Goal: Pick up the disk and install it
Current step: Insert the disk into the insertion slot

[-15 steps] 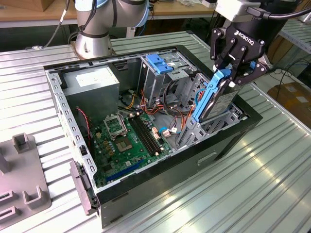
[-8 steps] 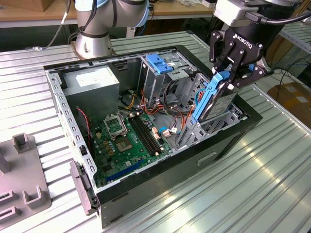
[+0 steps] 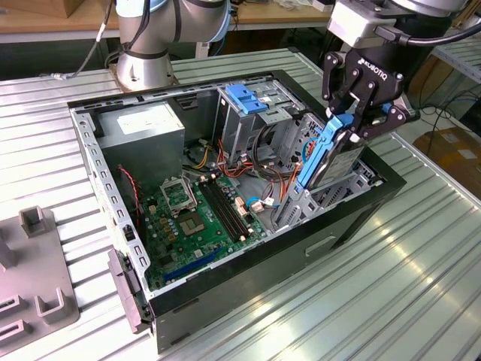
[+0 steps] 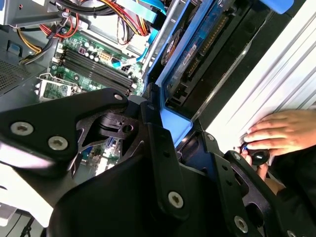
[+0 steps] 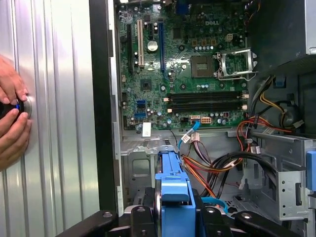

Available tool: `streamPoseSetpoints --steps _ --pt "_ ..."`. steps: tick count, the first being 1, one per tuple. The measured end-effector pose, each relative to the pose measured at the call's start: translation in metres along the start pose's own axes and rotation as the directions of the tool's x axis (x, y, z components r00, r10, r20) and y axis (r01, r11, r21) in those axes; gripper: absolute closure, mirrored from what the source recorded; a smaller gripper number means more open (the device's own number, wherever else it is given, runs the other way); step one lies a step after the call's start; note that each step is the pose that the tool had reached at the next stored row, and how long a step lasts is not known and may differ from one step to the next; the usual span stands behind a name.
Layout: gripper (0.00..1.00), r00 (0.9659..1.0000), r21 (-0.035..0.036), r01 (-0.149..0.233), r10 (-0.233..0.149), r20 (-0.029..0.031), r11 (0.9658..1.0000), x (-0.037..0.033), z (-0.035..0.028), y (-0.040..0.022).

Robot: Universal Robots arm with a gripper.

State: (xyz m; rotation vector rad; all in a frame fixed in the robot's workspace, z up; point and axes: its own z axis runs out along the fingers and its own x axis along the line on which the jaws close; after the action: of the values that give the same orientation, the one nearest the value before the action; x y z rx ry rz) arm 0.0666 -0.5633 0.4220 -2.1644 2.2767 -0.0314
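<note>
1. Fingers [image 3: 373, 113] were closed on the upper end of the disk [image 3: 336, 162], pressing on its blue side rails. It was lifted clear of the table [image 3: 391, 301].
2. Disk hung on edge and tilted, with its lower end dipped into the open computer case [image 3: 248, 289]. In the exterior view it sat at about three o'clock of the case opening, close to that side's wall.
3. From the disk, the motherboard [image 3: 203, 218] lay at about eight o'clock. The drive cage with its blue latch [image 3: 244, 101] stood at about ten o'clock, apart from the disk.
4. In the first wrist view, the blue rail end sat between the fingers, with a bundle of cables [image 5: 212, 163] near it.
5. A person's hand [image 5: 10, 123] rested on the table outside the case, touching a small dark knob.
6. Progress, as judged: pickup done and the disk brought to the case. Install only partly under way, since much of the disk stood above the rim. Seating and release not yet done.
</note>
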Motion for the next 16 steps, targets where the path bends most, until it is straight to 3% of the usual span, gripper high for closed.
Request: streamPoseSetpoints --steps 9,16 --pt "0.63 1.0000 0.0000 0.000 0.000 -0.0001 1.0000 0.0004 0.0076 0.0001" --pt "0.63 1.0000 0.0000 0.000 0.000 -0.0001 1.0000 0.0007 0.0172 0.0002"
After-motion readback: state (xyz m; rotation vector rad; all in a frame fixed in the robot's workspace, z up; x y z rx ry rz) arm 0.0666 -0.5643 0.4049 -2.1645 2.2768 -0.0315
